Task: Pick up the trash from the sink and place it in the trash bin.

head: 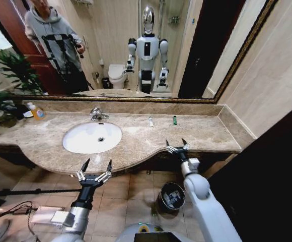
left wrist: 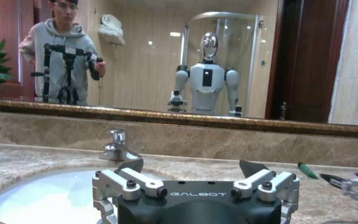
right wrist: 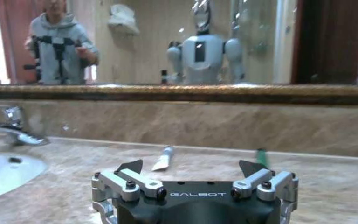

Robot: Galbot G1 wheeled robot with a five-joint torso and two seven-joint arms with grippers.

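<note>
Left gripper [head: 96, 169] hangs at the desk's [head: 206, 132] front edge, jaws spread wide, holding nothing; the sink [head: 92, 137] lies just ahead of it, basin bare apart from the drain. Right gripper [head: 177, 146] is poised over the front edge farther right, jaws likewise wide and empty.

Trash sits on the desk, not in the basin: a small white tube [head: 151, 121] and a tiny green bottle [head: 175, 120], both well ahead of the right jaws, near the backsplash. In the right wrist view the white tube [right wrist: 162, 157] lies flat ahead of the left finger and the green bottle [right wrist: 261, 157] ahead of the right finger. Trash bin [head: 171, 195] stands on the floor below the right arm.

Judgement: both items look light. The tube is probably soft and will squash; take it across the body near the middle, gently. The bottle looks rigid, smooth and prone to roll or slip; close squarely across its width.
</note>
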